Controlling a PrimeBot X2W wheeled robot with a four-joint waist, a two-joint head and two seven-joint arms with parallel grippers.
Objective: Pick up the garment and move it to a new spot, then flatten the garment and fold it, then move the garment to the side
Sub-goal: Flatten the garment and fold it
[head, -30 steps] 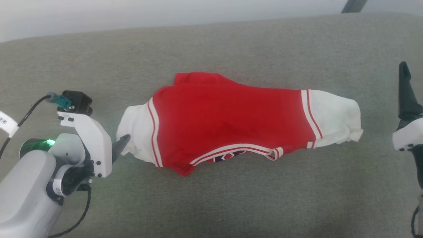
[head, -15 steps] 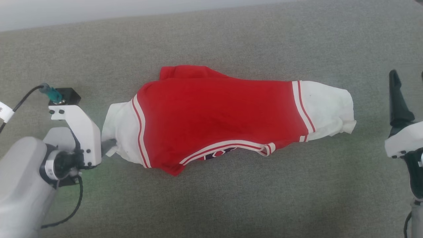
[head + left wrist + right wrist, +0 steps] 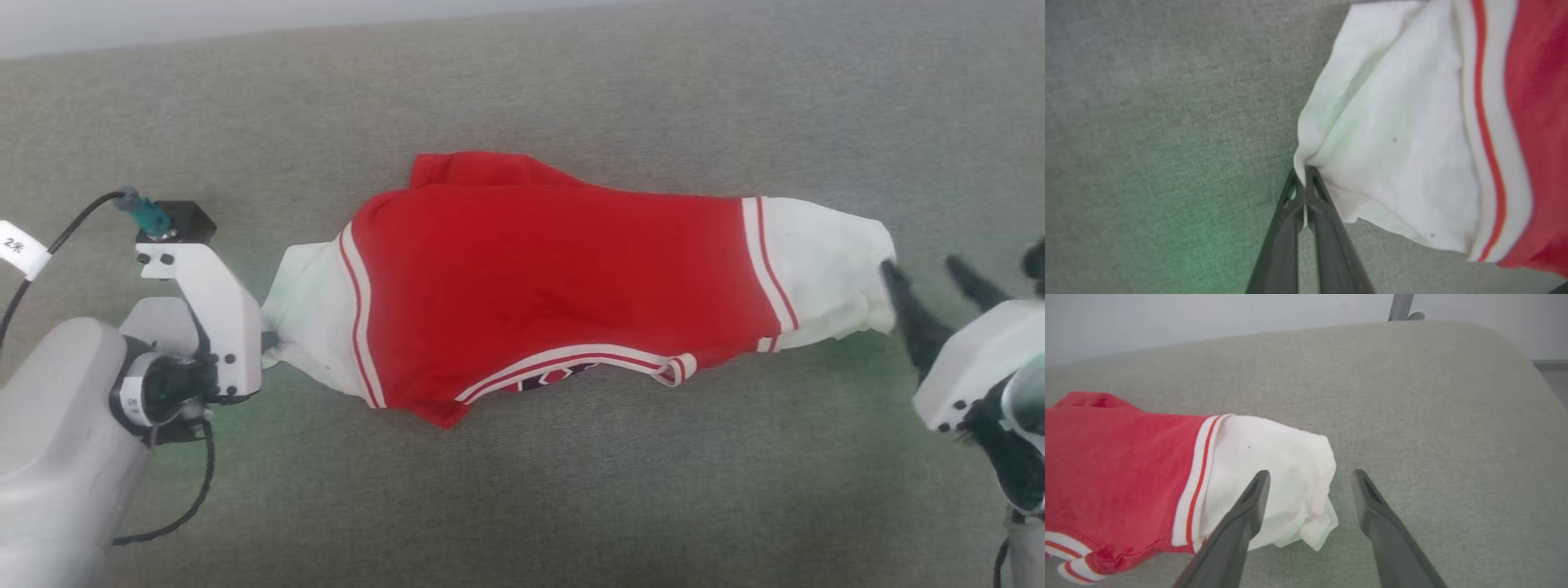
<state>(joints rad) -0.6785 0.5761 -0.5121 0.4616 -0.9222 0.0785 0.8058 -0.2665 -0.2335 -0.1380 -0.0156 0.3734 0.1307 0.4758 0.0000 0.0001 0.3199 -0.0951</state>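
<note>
Slip risk: left gripper point(image 3: 1304, 175) clenched on just garment point(image 3: 555, 278) sleeve edge, right gripper point(image 3: 1310, 477) spread & empty, so 1-sided pull could've freed cloth.

Indoor room: grey upholstered surface point(image 3: 571, 506), pale wall point(image 3: 1208, 318)

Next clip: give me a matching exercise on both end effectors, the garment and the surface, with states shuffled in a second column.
1. left end effector
2. right end effector
3. garment
4. grey surface

A. open, at a white sleeve end
B. lying stretched out sideways
C. shut on a white sleeve end
D. beneath the garment

Pairs: 1-C, 2-A, 3-B, 4-D
</note>
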